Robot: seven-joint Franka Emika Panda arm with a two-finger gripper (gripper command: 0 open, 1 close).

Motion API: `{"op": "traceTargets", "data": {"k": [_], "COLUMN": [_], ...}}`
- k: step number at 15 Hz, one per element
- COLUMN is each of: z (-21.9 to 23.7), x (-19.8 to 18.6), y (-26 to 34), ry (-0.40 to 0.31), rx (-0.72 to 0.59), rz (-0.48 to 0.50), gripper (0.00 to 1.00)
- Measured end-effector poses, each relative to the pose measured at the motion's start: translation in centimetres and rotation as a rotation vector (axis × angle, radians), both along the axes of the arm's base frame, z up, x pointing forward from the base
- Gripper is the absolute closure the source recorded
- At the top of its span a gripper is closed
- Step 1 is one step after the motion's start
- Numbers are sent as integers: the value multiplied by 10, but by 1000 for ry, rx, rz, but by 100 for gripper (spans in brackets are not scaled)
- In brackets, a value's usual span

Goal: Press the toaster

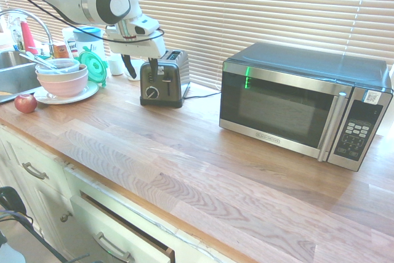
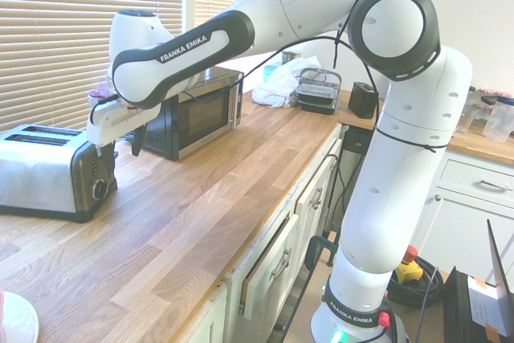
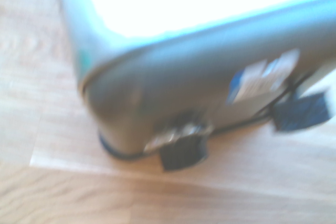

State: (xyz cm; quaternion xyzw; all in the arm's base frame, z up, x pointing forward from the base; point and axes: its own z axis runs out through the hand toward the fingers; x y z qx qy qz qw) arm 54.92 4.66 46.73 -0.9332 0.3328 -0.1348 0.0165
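Observation:
The toaster [image 1: 165, 79] stands near the blinds at the back of the wooden counter. It is dark grey, with two slots on top and a black lever and round dial [image 1: 150, 92] on its near end. My gripper [image 1: 140, 66] hangs open just above and in front of that end, with nothing between its fingers. From the other side, the toaster [image 2: 44, 170] is at the left, and the gripper [image 2: 117, 147] is by its lever end. The blurred wrist view shows the toaster's end [image 3: 173, 82] with its blue-and-white label [image 3: 258, 78].
A large stainless-and-black microwave [image 1: 301, 103] sits to the right of the toaster. Stacked bowls on a plate [image 1: 61, 79], a red apple [image 1: 25, 103], a green lid [image 1: 95, 66] and a sink [image 1: 11, 73] are on the left. A drawer [image 1: 123, 229] below the counter stands ajar.

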Motion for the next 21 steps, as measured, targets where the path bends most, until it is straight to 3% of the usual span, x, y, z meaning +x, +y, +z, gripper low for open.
{"op": "traceTargets", "data": {"k": [4,8,13,14,21], "z": [8,-17,-11,-11,-10], "x": [20,54,54,54,53], "y": [-11,-16,-15,-15,-12], "ry": [-18,-11,-20,-21,-20], "rx": [-27,-1,5,5,6], "rz": [-22,7,45,44,45], "gripper": [0,0,0,100,100]}}
